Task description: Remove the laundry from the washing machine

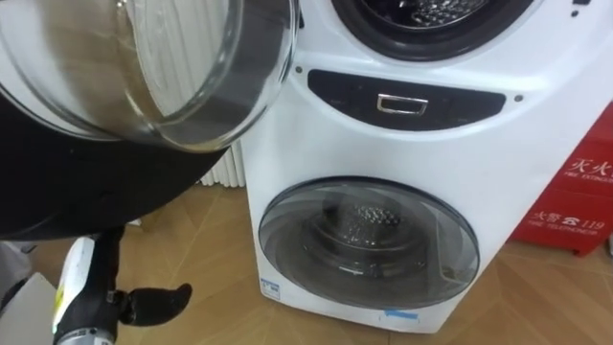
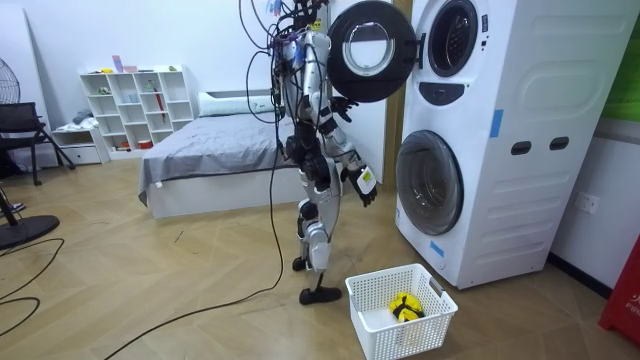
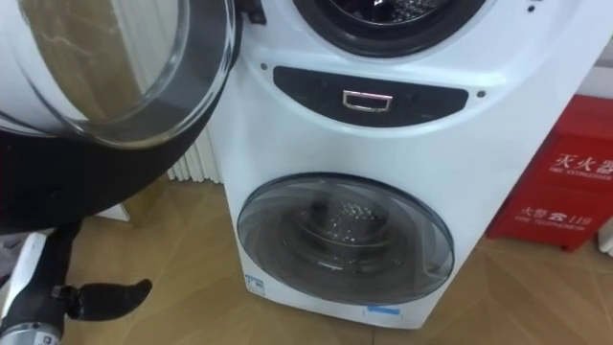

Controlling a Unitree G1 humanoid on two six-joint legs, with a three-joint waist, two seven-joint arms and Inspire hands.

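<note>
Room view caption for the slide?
Robot faces stacked washing machine, upper door open, lower door shut, white basket on floor nearby.

The upper drum [image 1: 421, 14] is cut off by the top edge of the eye views, so whatever lies inside it cannot be made out. The open door [image 1: 144, 67], upper left, runs past the top and left edges. At lower left the left hand [image 1: 153, 303] is cut by the bottom edge. The red box [image 1: 584, 192] at far right is cropped. In the room view, lower centre, the yellow and black thing [image 2: 404, 307] in the basket [image 2: 400, 342] is too small to identify
</note>
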